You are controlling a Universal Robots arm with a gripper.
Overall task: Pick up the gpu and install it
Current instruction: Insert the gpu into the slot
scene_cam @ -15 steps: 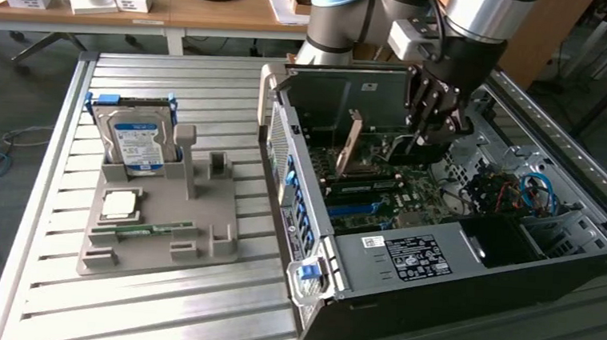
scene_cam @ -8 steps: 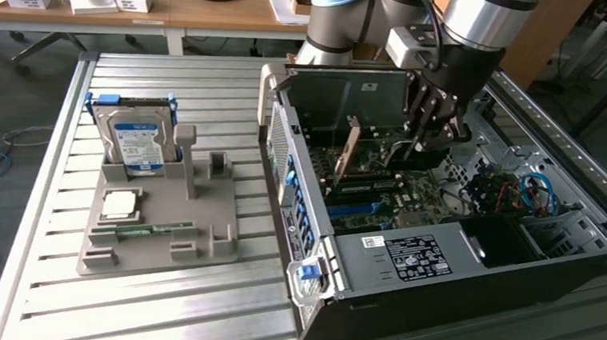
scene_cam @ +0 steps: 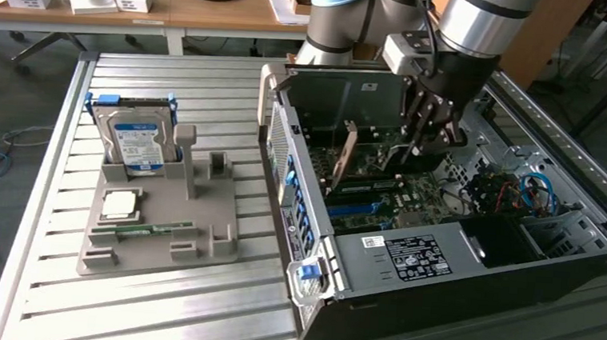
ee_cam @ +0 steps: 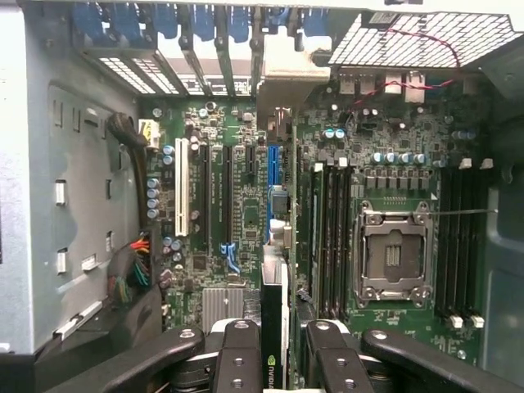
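In the exterior view, the dark two-fingered gripper (scene_cam: 419, 150) reaches down into the open black-and-silver computer case (scene_cam: 469, 258). It is partly closed on the thin, dark gpu card (scene_cam: 349, 153), which stands on edge over the case's green motherboard (scene_cam: 420, 194). Outside the case, a grey moulded holder (scene_cam: 208, 235) carries a silver, blue-labelled hard drive (scene_cam: 136, 144). In the wrist view, the black fingers (ee_cam: 237, 360) pinch the gpu (ee_cam: 277, 278) right beneath them. Its long axis runs toward the case's rear wall, with its silvery bracket (ee_cam: 291, 74) at that end.

We see a blue-labelled hard drive (scene_cam: 138, 144) upright in the grey holder (scene_cam: 215, 212), memory stick (scene_cam: 155, 229) standing on its long edge, open computer case (scene_cam: 434, 299) beside.
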